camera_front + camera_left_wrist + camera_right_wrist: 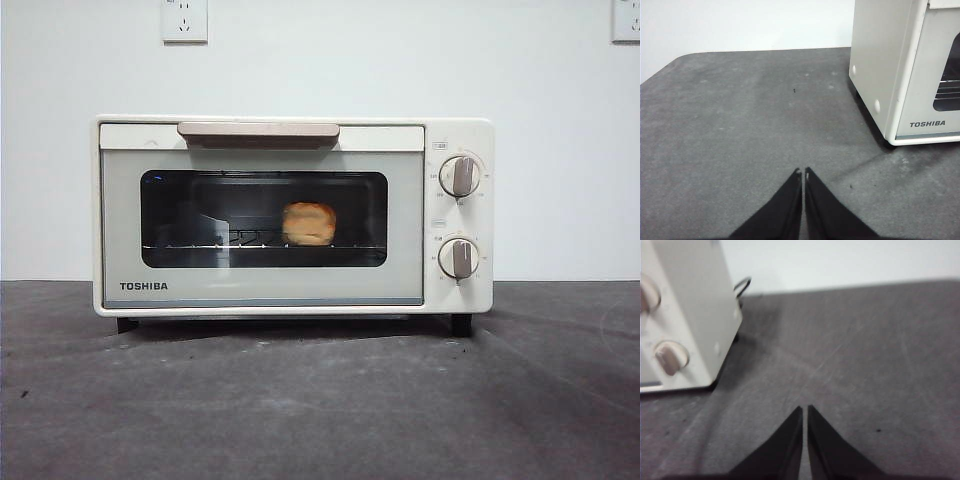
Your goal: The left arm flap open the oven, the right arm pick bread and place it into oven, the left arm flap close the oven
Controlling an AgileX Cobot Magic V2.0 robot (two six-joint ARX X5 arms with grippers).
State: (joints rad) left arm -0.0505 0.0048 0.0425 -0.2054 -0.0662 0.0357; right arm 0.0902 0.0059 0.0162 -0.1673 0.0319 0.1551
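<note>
Oven (262, 215) shut, 1 bread (309, 223) on rack, 2 knobs; left gripper (802, 173) & right gripper (805, 409) pressed together, empty.

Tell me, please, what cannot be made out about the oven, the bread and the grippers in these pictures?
- Oven, front view: lettering around the knobs is too small to read.
- Bread, front view: seen end-on through the dark door glass, so its length is hidden.
- Oven, both wrist views: cut off by the picture edge.
- Right wrist view: blurred.
- Left gripper and right gripper: only jaw tips show, pressed together.
</note>
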